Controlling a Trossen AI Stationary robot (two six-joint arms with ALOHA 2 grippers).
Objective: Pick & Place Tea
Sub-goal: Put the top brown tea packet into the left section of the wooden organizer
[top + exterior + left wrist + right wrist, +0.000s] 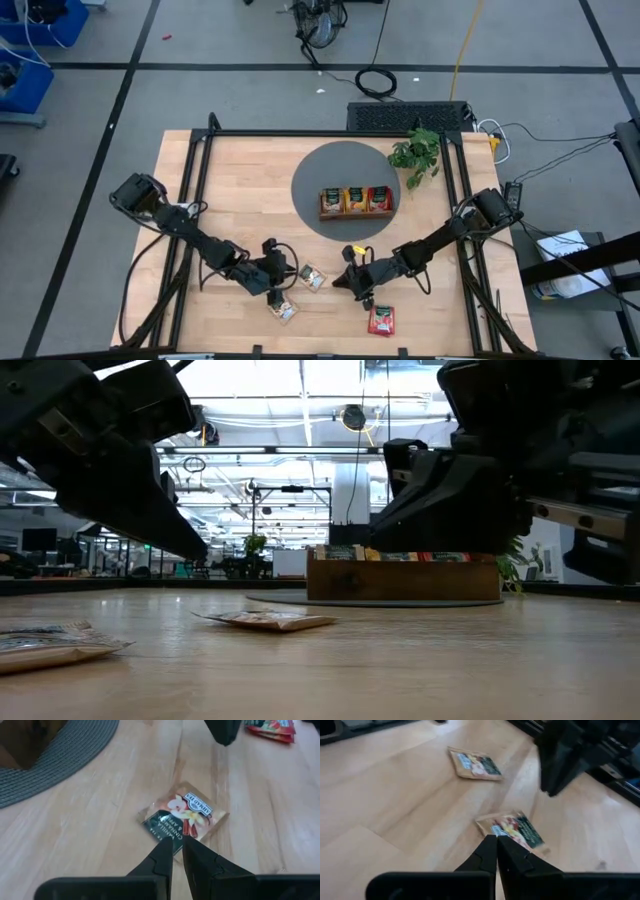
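Note:
A beige tea sachet (313, 278) (182, 817) lies flat on the wooden table between my two grippers. My left gripper (290, 273) (178, 842) hangs just above its left edge, fingers parted by a narrow slit with nothing in it. My right gripper (341, 283) (497, 839) is shut and hovers a little to the sachet's right; the low view shows both fingertips clear of the table. A second beige sachet (284, 310) (474, 764) lies nearer the front edge. A red sachet (381, 320) lies at the front right.
A brown wooden tray (356, 201) (400, 578) holding upright sachets stands on a round grey mat (330, 165) at the table's far middle. A green leafy plant (417, 152) stands at the far right. Black frame rails run along the table's left and right sides.

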